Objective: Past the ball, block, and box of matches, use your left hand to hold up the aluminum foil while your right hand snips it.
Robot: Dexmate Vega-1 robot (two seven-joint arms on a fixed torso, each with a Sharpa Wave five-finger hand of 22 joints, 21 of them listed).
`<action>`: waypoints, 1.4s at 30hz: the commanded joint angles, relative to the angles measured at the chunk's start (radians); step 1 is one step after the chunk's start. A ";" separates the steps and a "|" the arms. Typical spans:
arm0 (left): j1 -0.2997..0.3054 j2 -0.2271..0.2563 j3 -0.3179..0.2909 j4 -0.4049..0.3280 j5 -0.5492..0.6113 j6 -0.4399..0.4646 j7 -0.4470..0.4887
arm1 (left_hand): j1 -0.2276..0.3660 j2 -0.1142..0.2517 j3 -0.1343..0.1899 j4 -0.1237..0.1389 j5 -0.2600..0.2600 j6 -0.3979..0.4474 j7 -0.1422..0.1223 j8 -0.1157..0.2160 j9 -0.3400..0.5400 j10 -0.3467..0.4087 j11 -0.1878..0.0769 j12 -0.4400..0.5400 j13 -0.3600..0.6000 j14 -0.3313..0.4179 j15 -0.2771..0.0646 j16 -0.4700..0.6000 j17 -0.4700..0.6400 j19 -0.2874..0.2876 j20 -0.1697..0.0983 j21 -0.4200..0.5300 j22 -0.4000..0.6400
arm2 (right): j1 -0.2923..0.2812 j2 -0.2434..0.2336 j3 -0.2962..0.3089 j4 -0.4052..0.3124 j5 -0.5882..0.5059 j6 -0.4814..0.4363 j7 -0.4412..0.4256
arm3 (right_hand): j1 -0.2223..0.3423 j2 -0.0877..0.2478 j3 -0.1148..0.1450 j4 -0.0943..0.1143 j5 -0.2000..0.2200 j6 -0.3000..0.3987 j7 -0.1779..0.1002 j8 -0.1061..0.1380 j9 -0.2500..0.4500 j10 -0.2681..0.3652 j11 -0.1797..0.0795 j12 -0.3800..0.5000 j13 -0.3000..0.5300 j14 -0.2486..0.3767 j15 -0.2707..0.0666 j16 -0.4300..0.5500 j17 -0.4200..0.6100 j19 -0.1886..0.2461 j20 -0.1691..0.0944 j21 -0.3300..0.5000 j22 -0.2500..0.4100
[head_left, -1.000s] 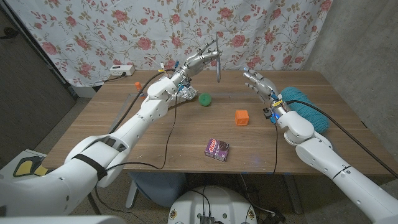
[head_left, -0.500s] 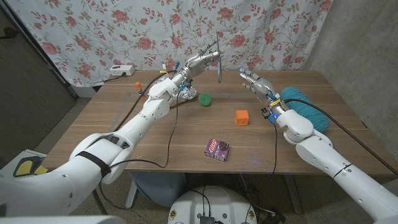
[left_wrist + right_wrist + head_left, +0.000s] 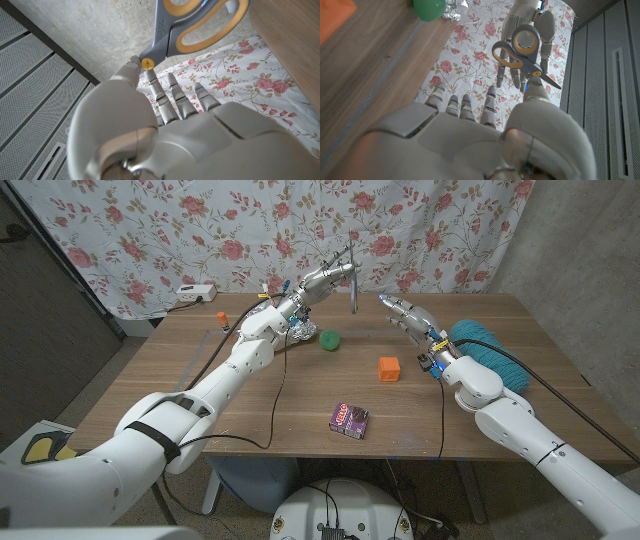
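Observation:
My left hand [image 3: 322, 278] is raised over the far side of the table and holds a pair of scissors [image 3: 352, 284] with grey blades and yellow handles [image 3: 200, 20]. In the right wrist view the scissors [image 3: 520, 47] hang in front of that hand's fingers. The crumpled aluminum foil [image 3: 300, 331] lies on the table behind my left forearm, with the green ball [image 3: 330, 340] beside it. The orange block [image 3: 388, 368] and the purple box of matches [image 3: 349, 419] sit nearer to me. My right hand [image 3: 406, 313] is in the air, empty, fingers stretched toward the scissors.
A teal bundle of yarn [image 3: 492, 352] lies by my right forearm. A white power strip [image 3: 195, 292] and a small orange object [image 3: 221, 318] are at the back left. A floral curtain [image 3: 200, 230] hangs behind the table [image 3: 250, 410].
My right hand has moved left toward the scissors, its fingers stretching out further. My left hand has stayed raised with the scissors.

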State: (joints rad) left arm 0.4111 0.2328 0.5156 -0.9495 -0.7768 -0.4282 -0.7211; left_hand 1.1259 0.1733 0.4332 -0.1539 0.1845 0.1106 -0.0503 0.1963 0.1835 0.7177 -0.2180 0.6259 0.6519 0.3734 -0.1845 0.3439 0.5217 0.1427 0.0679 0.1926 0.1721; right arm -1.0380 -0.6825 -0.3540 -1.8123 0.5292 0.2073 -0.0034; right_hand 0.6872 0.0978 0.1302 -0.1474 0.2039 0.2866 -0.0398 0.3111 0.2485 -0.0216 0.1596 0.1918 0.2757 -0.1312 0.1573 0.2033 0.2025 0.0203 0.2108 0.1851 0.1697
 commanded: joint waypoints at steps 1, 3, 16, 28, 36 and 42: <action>0.007 0.006 0.001 -0.015 0.000 0.001 -0.009 | 0.004 0.013 0.030 0.031 0.004 0.012 -0.012 0.005 0.006 0.003 -0.007 0.002 0.004 -0.005 -0.031 0.004 0.007 0.000 0.003 0.001 0.002 | 0.020 0.006 -0.017 0.018 0.049 0.003 0.055 | 0.018 0.005 0.012 -0.007 0.007 0.004 -0.001 0.003 0.006 -0.020 0.004 -0.007 -0.003 -0.011 0.003 -0.003 0.002 -0.010 0.004 -0.001 0.003; 0.008 0.006 0.000 -0.015 0.001 -0.004 -0.006 | 0.004 0.013 0.030 0.032 0.004 0.013 -0.013 0.005 0.006 0.002 -0.007 0.001 0.003 -0.004 -0.030 0.005 0.008 0.000 0.004 0.001 0.002 | 0.023 0.006 -0.020 0.018 0.053 0.002 0.061 | 0.022 0.006 0.014 -0.008 0.008 -0.002 0.000 0.001 0.008 -0.024 0.005 -0.007 -0.005 -0.014 0.002 -0.004 0.002 -0.011 0.004 -0.001 0.003; 0.018 0.019 0.004 -0.040 0.024 -0.012 0.022 | 0.003 0.012 0.029 0.032 0.004 0.015 -0.010 0.004 0.006 0.001 -0.007 0.000 0.004 -0.003 -0.028 0.006 0.013 0.000 0.004 0.002 0.002 | 0.037 0.020 -0.032 0.039 0.074 0.020 0.086 | 0.062 0.020 0.040 -0.019 0.019 0.021 -0.012 0.015 0.022 -0.028 -0.008 0.001 -0.019 -0.017 -0.007 -0.002 0.001 -0.021 0.003 -0.001 0.002; 0.039 0.046 0.015 -0.100 0.066 -0.028 0.072 | 0.001 0.012 0.030 0.032 0.004 0.019 -0.012 0.005 0.006 0.002 -0.007 -0.001 0.004 -0.001 -0.027 0.005 0.016 0.000 0.004 0.002 0.002 | 0.070 0.040 -0.052 0.095 0.146 0.031 0.173 | 0.097 0.029 0.061 -0.025 0.029 0.012 -0.018 0.015 0.034 -0.039 -0.012 0.001 -0.030 -0.031 -0.012 -0.005 0.000 -0.025 0.002 -0.001 0.002; 0.058 0.062 0.018 -0.141 0.089 -0.040 0.105 | 0.001 0.011 0.030 0.033 0.004 0.023 -0.013 0.005 0.006 0.001 -0.007 -0.003 0.004 0.000 -0.028 0.006 0.018 0.001 0.005 0.003 0.002 | 0.082 0.049 -0.059 0.123 0.177 0.037 0.210 | 0.106 0.029 0.066 -0.025 0.032 0.009 -0.019 0.015 0.037 -0.041 -0.013 0.002 -0.033 -0.037 -0.016 -0.007 0.000 -0.027 0.002 -0.001 0.002; 0.063 0.075 0.026 -0.166 0.121 -0.051 0.133 | 0.000 0.011 0.030 0.033 0.004 0.024 -0.013 0.005 0.006 0.002 -0.007 -0.002 0.005 0.002 -0.028 0.006 0.019 0.001 0.005 0.003 0.002 | 0.081 0.058 -0.058 0.132 0.197 0.047 0.220 | 0.118 0.027 0.072 -0.025 0.035 0.001 -0.020 0.013 0.043 -0.053 -0.012 0.000 -0.038 -0.060 -0.014 -0.013 -0.001 -0.028 0.000 0.000 0.001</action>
State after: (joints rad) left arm 0.4560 0.2831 0.5307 -1.0618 -0.6971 -0.4618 -0.6322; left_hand 1.1257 0.1790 0.4331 -0.1539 0.1816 0.1254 -0.0605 0.1962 0.1888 0.7177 -0.2180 0.6174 0.6512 0.3734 -0.1846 0.3444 0.5356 0.1427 0.0679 0.1927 0.1723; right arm -0.9656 -0.6377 -0.4070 -1.7067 0.6808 0.2393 0.1736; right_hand 0.7916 0.1249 0.1962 -0.1723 0.2332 0.2961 -0.0575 0.3229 0.2859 -0.0620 0.1440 0.1887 0.2373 -0.1658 0.1433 0.1937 0.1999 -0.0033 0.2086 0.1850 0.1680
